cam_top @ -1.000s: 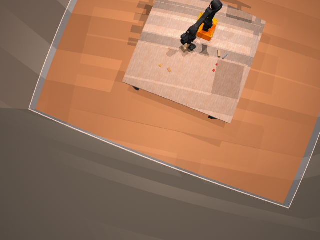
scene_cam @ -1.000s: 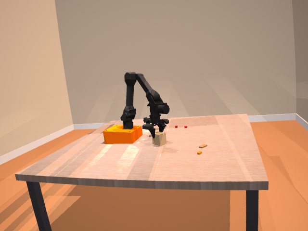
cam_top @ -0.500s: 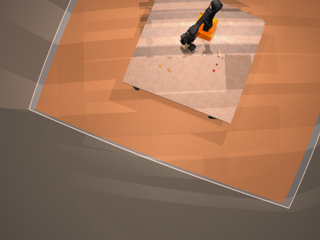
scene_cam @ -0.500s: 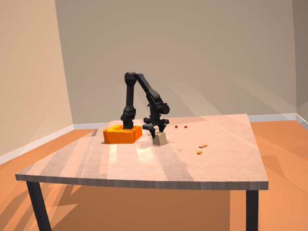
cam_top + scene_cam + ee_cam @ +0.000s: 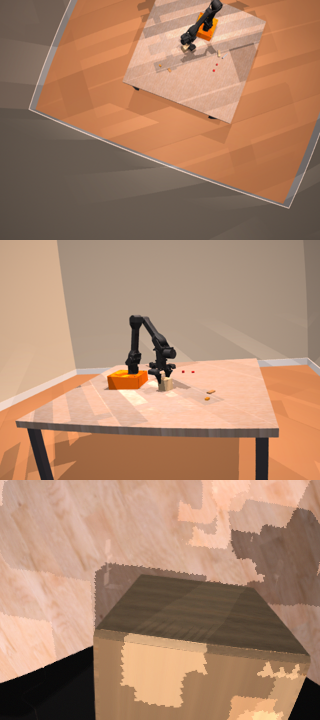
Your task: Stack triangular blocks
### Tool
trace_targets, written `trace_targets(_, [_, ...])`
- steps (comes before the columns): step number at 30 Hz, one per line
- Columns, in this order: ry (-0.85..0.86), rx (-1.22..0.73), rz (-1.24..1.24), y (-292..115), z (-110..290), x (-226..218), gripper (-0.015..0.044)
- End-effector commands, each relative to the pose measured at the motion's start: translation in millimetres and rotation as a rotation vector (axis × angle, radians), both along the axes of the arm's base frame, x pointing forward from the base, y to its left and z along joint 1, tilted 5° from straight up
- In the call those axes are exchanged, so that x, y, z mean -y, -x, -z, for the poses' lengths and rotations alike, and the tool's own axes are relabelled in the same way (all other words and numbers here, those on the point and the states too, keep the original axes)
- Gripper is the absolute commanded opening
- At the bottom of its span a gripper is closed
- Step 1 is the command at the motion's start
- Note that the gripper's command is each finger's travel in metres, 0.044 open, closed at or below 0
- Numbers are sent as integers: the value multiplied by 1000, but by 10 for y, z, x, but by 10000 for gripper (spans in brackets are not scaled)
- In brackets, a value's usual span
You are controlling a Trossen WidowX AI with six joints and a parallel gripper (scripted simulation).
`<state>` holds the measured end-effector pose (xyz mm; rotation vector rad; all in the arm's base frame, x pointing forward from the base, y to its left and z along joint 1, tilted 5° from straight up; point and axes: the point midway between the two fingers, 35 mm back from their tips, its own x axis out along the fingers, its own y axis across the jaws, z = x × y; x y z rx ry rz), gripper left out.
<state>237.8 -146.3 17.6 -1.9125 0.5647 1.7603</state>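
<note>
With our claw (image 5: 162,376) pinching the upper triangular block (image 5: 165,383), we should unclamp gently and lift straight off the worktop (image 5: 144,420), leaving the stack unshoved.

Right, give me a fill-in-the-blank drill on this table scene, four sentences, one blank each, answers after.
1. The arm stands on a base coloured ____.
2. The gripper is shut on the tan ____.
3. Beyond the arm lie ____ small red cubes.
4. The block sits on the ____, whose top is pale wood.

Missing words: orange; block; two; table
</note>
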Motion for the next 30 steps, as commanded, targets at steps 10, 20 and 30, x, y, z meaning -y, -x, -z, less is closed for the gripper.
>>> trace_targets(10, [-5, 2, 3, -8, 21, -4, 0])
trace_targets(20, [-4, 1, 2, -6, 18, -3, 0])
trace_targets(30, [-1, 0, 0, -5, 14, 2, 236])
